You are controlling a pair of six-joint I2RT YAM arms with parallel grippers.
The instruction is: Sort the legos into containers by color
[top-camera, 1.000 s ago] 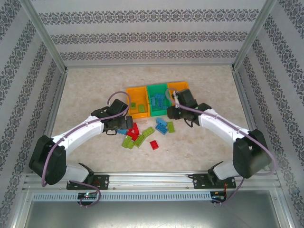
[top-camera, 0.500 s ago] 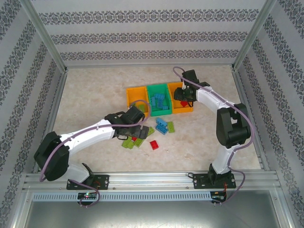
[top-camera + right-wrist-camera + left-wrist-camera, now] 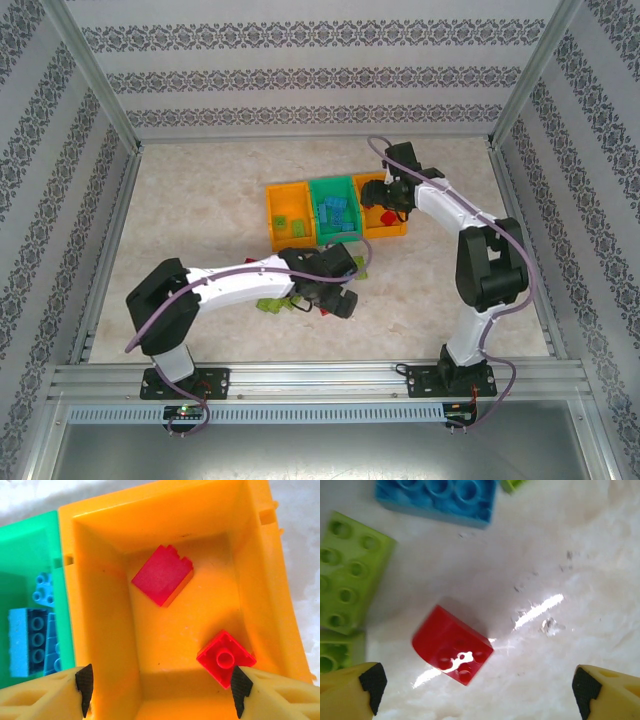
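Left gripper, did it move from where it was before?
Yes. The left gripper went right and toward the arms' bases: from just in front of the left orange bin to in front of the green bin.

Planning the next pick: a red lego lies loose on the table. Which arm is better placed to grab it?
Left. The left claw hangs open just above the red lego. The right claw is off over the right orange bin.
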